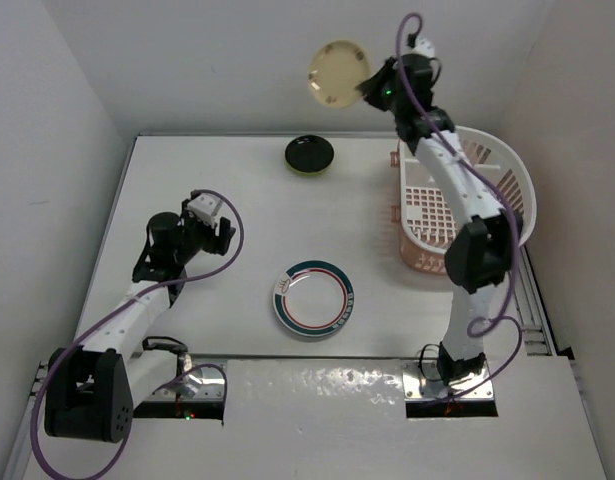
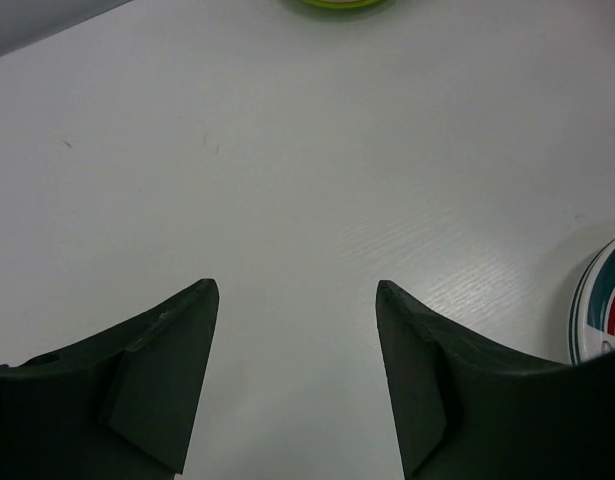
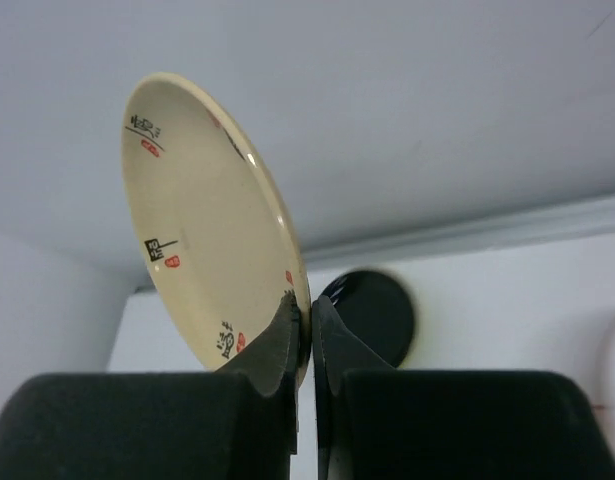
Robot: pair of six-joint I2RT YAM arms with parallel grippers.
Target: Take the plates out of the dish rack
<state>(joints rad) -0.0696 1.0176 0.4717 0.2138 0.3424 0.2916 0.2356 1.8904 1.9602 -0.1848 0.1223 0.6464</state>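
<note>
My right gripper (image 1: 367,90) is raised high above the table's far edge and is shut on the rim of the tan-brown plate (image 1: 337,72), which it holds on edge. In the right wrist view the fingertips (image 3: 287,312) pinch that plate (image 3: 202,215) at its lower rim. The white dish rack (image 1: 487,165) stands at the right, and no plate shows in it. The white plate with a green-red rim (image 1: 314,298) lies flat mid-table. A small plate with a dark face and lime-green edge (image 1: 309,155) lies at the far centre. My left gripper (image 1: 219,228) is open and empty above the bare table (image 2: 297,285).
The right arm crosses over the rack's left part and hides some of its floor. Walls close the table on the left, far and right sides. The green-red rimmed plate (image 2: 602,310) shows at the right edge of the left wrist view.
</note>
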